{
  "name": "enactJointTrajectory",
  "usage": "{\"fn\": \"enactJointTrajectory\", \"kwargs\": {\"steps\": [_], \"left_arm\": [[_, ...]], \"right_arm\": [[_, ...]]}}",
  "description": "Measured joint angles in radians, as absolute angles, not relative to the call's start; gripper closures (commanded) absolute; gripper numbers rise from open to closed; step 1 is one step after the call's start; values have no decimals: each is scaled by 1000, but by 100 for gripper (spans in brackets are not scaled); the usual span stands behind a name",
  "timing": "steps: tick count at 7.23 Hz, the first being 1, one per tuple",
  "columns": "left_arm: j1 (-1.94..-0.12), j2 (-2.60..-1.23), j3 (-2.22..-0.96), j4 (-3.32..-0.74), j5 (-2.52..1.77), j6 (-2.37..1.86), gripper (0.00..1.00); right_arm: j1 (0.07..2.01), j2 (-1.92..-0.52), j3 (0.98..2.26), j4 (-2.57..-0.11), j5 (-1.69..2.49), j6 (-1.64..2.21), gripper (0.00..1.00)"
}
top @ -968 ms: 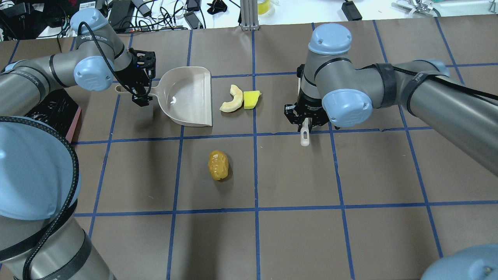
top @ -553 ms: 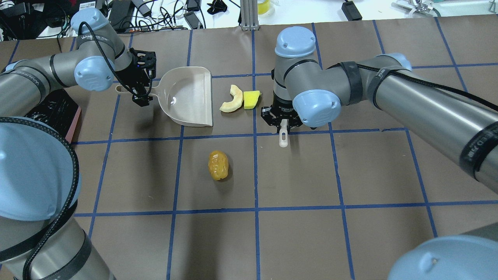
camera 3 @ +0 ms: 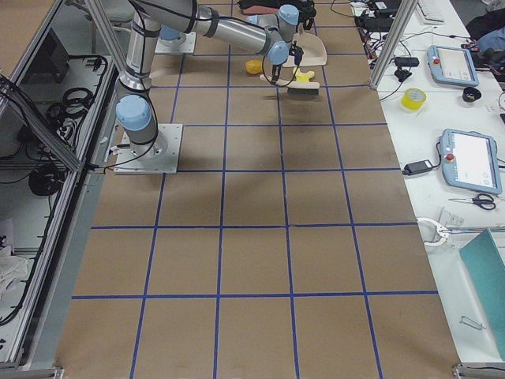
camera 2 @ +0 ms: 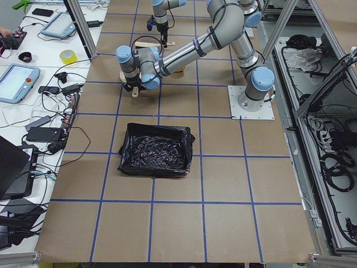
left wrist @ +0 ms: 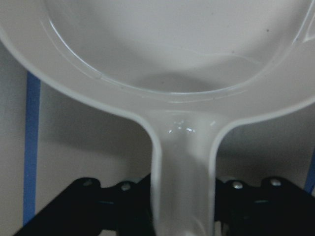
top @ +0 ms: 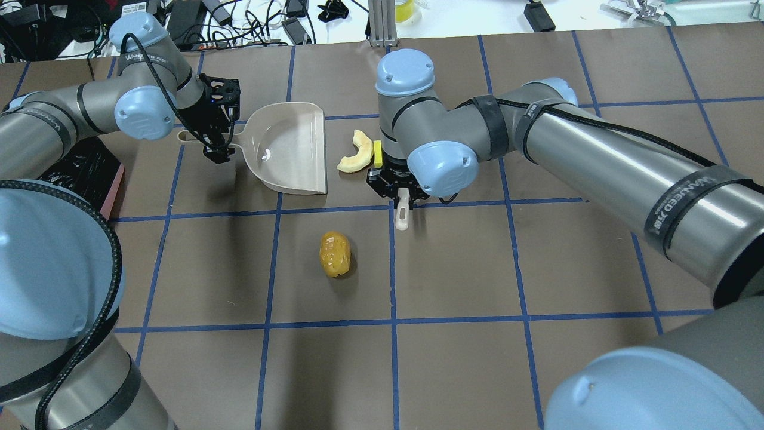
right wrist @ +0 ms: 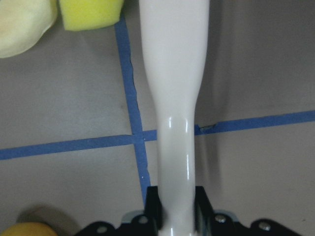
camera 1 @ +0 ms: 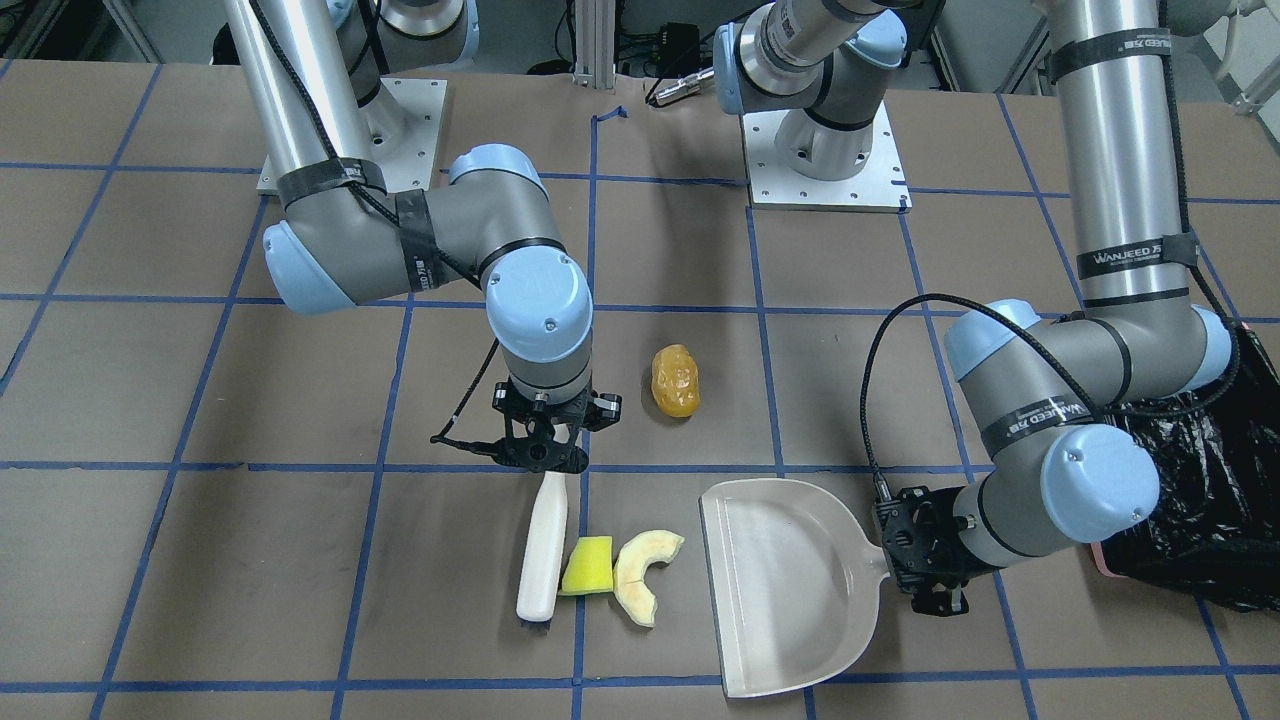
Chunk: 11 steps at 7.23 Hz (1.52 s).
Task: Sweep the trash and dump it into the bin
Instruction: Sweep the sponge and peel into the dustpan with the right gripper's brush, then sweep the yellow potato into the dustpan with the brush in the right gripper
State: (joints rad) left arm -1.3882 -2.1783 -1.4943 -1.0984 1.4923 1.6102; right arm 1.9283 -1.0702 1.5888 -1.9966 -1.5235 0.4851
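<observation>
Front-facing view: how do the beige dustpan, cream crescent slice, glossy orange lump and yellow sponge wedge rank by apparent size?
1. Beige plastic dustpan, clearly largest.
2. Pale cream crescent-shaped slice and glossy orange-yellow lump: too alike to rank.
3. Small yellow sponge-like wedge, smallest.

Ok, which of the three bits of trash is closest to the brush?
The small yellow sponge wedge, right beside the brush. The pale crescent slice lies past it toward the dustpan, and the orange lump sits apart.

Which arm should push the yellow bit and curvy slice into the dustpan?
Right: the right gripper holds the brush right beside the yellow bit and curvy slice. The left gripper only holds the dustpan handle.
</observation>
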Motion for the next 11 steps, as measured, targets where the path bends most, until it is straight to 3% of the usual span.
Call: {"fn": "enactJointTrajectory", "kwargs": {"steps": [7,11], "left_arm": [[-1388,-2171,-1494,-1099,1494,1609,100],[-1388,-2163,-1495,-1100,1493,1617,100]], "right_arm": [[2106,-918,1333,-1983,-1402,830,100],[2154,-905,1240,-1954,-1327,910,100]]}}
